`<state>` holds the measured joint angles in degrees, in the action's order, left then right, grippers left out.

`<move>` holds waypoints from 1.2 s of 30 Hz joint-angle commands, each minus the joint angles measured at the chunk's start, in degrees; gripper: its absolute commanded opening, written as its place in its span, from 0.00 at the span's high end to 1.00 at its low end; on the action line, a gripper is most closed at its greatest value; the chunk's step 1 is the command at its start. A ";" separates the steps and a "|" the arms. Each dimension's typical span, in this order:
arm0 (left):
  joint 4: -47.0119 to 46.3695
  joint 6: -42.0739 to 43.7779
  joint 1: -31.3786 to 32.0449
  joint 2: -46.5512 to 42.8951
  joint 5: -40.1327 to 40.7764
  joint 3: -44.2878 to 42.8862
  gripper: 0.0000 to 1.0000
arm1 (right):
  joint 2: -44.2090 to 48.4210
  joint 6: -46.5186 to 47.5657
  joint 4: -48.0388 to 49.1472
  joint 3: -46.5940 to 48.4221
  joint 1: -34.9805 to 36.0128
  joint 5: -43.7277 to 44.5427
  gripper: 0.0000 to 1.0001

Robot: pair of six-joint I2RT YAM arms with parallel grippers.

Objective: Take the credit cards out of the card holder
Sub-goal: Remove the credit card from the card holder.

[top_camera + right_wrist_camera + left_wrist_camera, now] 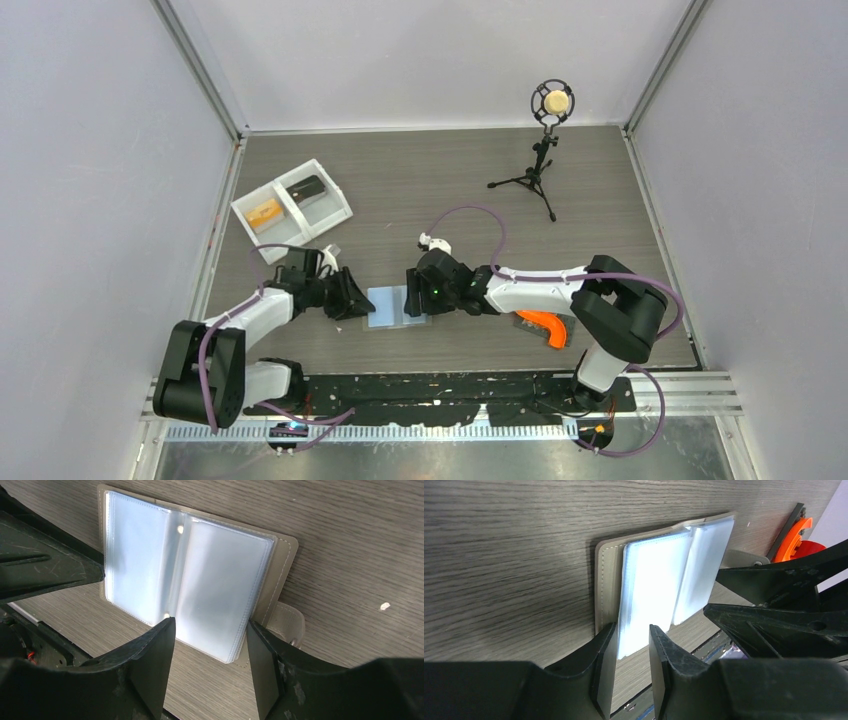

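The card holder [390, 305] lies open and flat on the table, its clear light blue sleeves [150, 555] facing up inside the grey cover [606, 580]. The sleeves look empty. My left gripper [357, 300] is at its left edge, open, with its fingers either side of a sleeve corner [633, 640]. My right gripper [412, 298] is at its right side, open, straddling the right sleeve stack [210, 635]. The orange card [265, 212] and the dark card [307, 188] lie in the white tray, one in each compartment.
The white two-compartment tray [335, 212] stands at the back left. A microphone on a small tripod [545, 150] stands at the back right. An orange tool [545, 328] lies under my right arm, near the front edge.
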<state>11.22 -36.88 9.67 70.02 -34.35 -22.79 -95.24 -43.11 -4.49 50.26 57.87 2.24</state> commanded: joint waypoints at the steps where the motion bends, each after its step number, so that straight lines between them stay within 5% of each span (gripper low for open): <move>1: -4.28 -0.57 0.80 0.64 -1.88 0.54 0.70 | 2.24 -0.89 4.06 1.35 -0.17 -1.08 0.40; 27: -5.20 -2.08 2.54 -0.78 -0.27 2.30 0.72 | 3.65 -4.77 13.81 -0.25 -0.21 -8.74 0.47; 36: -4.43 -3.17 2.56 -3.40 0.00 2.57 0.72 | 3.34 -4.46 15.38 -0.16 -0.21 -9.49 0.79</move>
<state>7.16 -39.18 11.99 68.62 -34.52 -20.53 -92.58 -47.48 7.38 50.02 57.58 -6.76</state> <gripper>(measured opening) 0.282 0.245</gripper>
